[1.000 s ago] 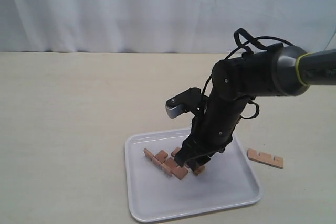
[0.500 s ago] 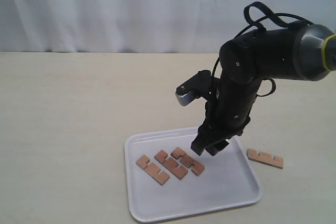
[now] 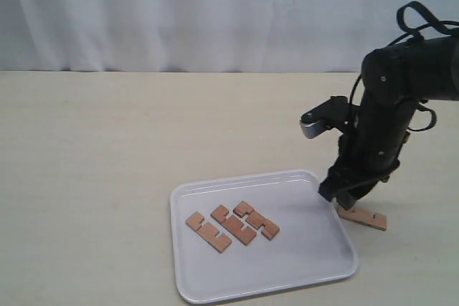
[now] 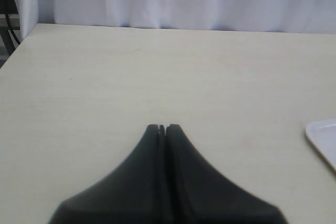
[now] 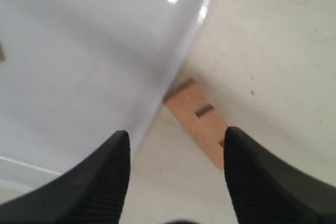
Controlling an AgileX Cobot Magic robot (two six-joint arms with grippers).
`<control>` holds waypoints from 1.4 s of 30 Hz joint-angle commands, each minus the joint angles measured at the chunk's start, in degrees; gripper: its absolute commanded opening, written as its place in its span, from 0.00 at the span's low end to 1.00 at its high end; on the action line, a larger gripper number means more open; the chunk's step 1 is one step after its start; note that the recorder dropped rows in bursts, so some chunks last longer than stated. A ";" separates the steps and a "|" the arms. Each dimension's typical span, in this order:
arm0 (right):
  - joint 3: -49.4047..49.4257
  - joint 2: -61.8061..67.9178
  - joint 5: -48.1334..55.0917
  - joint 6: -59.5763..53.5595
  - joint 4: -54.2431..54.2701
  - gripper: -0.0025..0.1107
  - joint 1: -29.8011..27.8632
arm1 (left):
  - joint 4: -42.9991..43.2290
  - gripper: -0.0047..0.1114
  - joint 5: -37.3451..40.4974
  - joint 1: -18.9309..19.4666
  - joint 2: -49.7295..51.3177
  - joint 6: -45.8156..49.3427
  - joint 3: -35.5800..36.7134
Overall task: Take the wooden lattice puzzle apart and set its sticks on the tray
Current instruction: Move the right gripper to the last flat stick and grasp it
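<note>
1. Looked like a robotics lab or test bench rather than a home.
2. Showed a plain white curtain [image 3: 215, 12] across the whole top of the frame.
3. Had a bare pale tabletop [image 3: 93, 177] filling the rest.
4. Held a black robot arm [image 3: 387, 120] with a small camera [image 3: 315, 121] at the right.
5. Carried a white tray [image 3: 301, 249] of small wooden sticks [image 3: 233, 226] at lower centre.

**Three sticks on the tray, one beside it**

Your white, low-rimmed tray [image 3: 294, 270] lies flat on the bench [image 3: 93, 177]. Three light-brown notched sticks [image 3: 234, 225] lie flat in its left half, side by side, close together and all slanted the same way. The fourth stick [image 3: 362, 216] lies flat on the bench, with one end right at the tray's right rim.
</note>
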 commanded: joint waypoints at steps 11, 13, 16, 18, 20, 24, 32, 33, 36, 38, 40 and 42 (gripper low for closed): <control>7.47 -0.45 -10.11 -21.53 -7.72 0.48 -3.36 | -0.34 0.04 -0.14 0.05 -0.06 0.04 0.13; 8.78 -0.45 -12.90 -21.26 -8.38 0.48 -3.36 | -0.34 0.04 -0.14 0.05 -0.06 0.04 0.13; 11.69 -0.45 -18.50 -21.39 -8.16 0.48 -3.36 | -0.34 0.04 -0.14 0.05 -0.06 0.04 0.13; 12.47 -0.45 -20.47 -21.87 -8.16 0.48 -3.36 | -0.34 0.04 -0.14 0.05 -0.06 0.04 0.13; 13.04 -0.45 -21.97 -21.97 -8.16 0.48 -3.36 | -0.34 0.04 -0.14 0.05 -0.06 0.04 0.13; 13.04 0.35 -22.19 -21.97 -5.46 0.48 -3.36 | -0.34 0.04 -0.14 0.05 -0.06 0.04 0.13; 13.04 3.63 -20.73 -21.73 -4.80 0.48 -3.36 | 0.27 0.04 -0.27 0.05 -0.06 0.04 0.13; 13.04 3.87 -20.63 -21.73 -4.80 0.46 -3.36 | 0.27 0.04 -0.27 0.05 -0.06 0.04 0.13; 13.04 4.15 -19.22 -23.69 -4.99 0.22 -3.36 | 0.27 0.04 -0.27 0.05 -0.06 0.04 0.13; 12.78 4.15 -18.32 -25.34 -4.99 0.06 -3.36 | 0.27 0.04 -0.27 0.05 -0.06 0.04 0.13; 12.68 4.15 -18.32 -25.34 -4.99 0.06 -3.36 | 0.27 0.04 -0.27 0.05 -0.06 0.04 0.13; 12.02 4.03 -17.76 -25.05 -4.99 0.06 -3.36 | 0.27 0.04 -0.27 0.05 -0.06 0.04 0.13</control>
